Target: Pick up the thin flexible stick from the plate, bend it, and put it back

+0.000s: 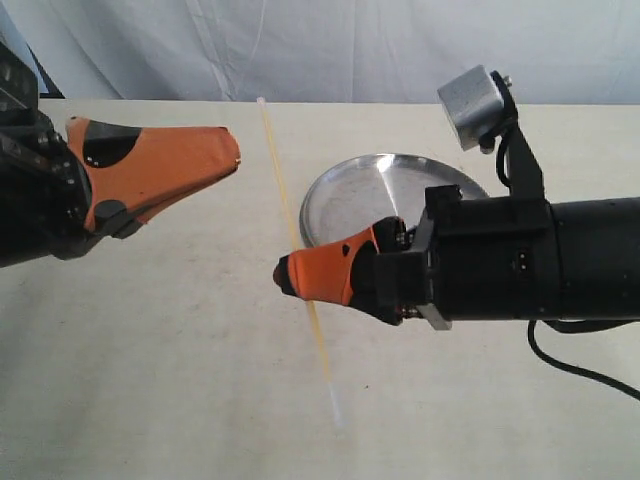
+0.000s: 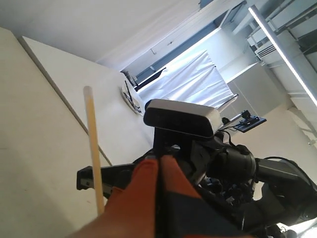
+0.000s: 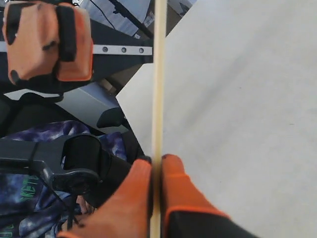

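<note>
Found the stick point(image 1: 285, 195) off the plate point(image 1: 370, 195) and up in the air, pinched between the orange fingers point(image 1: 335, 270) of the right gripper point(image 1: 285, 276). Saw it straight, with no kink, slanting in the exterior view from near the far edge of the table point(image 1: 150, 350) down toward the near side, where its end blurred out. Noted the hold at roughly mid-length, with a long free stretch on either side.

Confirmed this in the right wrist view: both fingertips point(image 3: 141, 183) pressed onto the stick point(image 3: 159, 74), which ran straight out past them over the pale table.

Found the plate resting on the table beyond the right gripper, bare and shiny, partly hidden behind that arm. Saw the stick pass just left of its rim.

Found the left gripper point(image 1: 236, 153) clenched on nothing — orange fingers pressed flat together, tip aimed at the stick's far stretch, near it but apart. Saw the same in the left wrist view: fingers point(image 2: 141, 198) sealed along a dark seam, with the stick point(image 2: 93, 148) passing beside them, not between.

Noted a grey camera point(image 1: 478, 103) on a bracket above the right arm.
</note>
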Controlling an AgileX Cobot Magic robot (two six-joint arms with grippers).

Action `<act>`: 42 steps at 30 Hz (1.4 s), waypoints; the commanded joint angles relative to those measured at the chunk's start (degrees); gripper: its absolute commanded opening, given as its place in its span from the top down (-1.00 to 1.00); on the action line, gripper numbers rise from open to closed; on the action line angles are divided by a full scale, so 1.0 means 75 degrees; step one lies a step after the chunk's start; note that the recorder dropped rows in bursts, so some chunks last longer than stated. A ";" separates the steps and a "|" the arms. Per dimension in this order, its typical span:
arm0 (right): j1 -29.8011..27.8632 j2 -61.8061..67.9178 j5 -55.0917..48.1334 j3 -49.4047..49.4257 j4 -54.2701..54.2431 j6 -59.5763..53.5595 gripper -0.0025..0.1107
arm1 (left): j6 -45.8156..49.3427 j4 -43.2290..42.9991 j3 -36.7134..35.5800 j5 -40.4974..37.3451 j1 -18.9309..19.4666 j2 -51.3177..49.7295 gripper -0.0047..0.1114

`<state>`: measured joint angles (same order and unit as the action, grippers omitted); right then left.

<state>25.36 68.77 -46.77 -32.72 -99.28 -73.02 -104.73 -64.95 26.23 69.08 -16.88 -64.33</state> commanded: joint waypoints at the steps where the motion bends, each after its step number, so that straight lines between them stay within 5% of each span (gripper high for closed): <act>1: 0.0068 0.0010 -0.0081 -0.0110 0.0009 -0.0111 0.97 | 0.0046 -0.0104 0.0049 -0.0115 -0.0052 -0.0011 0.83; 11: 0.0669 0.0459 0.0138 -0.0913 0.0726 0.0174 0.97 | 0.0046 0.0176 0.0049 -0.1096 -0.0052 -0.0011 -0.31; 18: 0.1070 0.0949 0.0089 -0.1458 0.0840 0.0280 0.97 | 0.0046 0.0479 0.0049 -0.1082 -0.0052 -0.0011 -0.34; 22: 0.1209 0.1029 0.0003 -0.1688 0.0840 0.0311 0.97 | 0.0046 0.0479 0.0049 -0.1329 -0.0052 -0.0011 -0.16; 28: 0.1209 0.1029 0.0212 -0.1704 0.0825 0.0325 0.97 | 0.0157 0.0465 0.0076 -0.1185 -0.0052 -0.0011 0.86; 36: 0.1209 0.1029 0.0212 -0.1704 0.0926 0.0354 0.96 | 0.1032 0.0616 0.0076 -0.0984 -0.0052 -0.0011 0.92; 39: 0.1209 0.1029 0.0602 -0.1704 0.1282 0.0402 0.66 | 0.1032 0.0602 0.0076 -0.0946 -0.0052 -0.0011 0.92; 42: 0.1209 0.1029 0.1056 -0.1704 0.1762 0.0884 0.06 | 0.1032 0.0602 0.0076 -0.0916 -0.0052 -0.0011 0.92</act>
<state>34.32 76.63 -41.88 -45.24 -89.36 -68.99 -97.36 -61.42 26.61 62.07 -16.88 -64.33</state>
